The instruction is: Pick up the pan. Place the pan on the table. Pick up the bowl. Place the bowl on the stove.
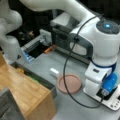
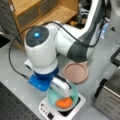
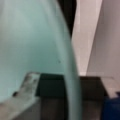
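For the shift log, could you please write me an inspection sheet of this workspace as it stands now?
Surface: grey table, mostly bare around the pan.
Job's things: pan lies on the table beside the stove; teal bowl sits over the stove with an orange item inside.
Clutter: small white block beside the pan.
Grippers: gripper at the bowl's rim, which runs between its fingers in the wrist view.
Cables: black cable loops over the pan.
Surroundings: wooden shelf, steel oven.
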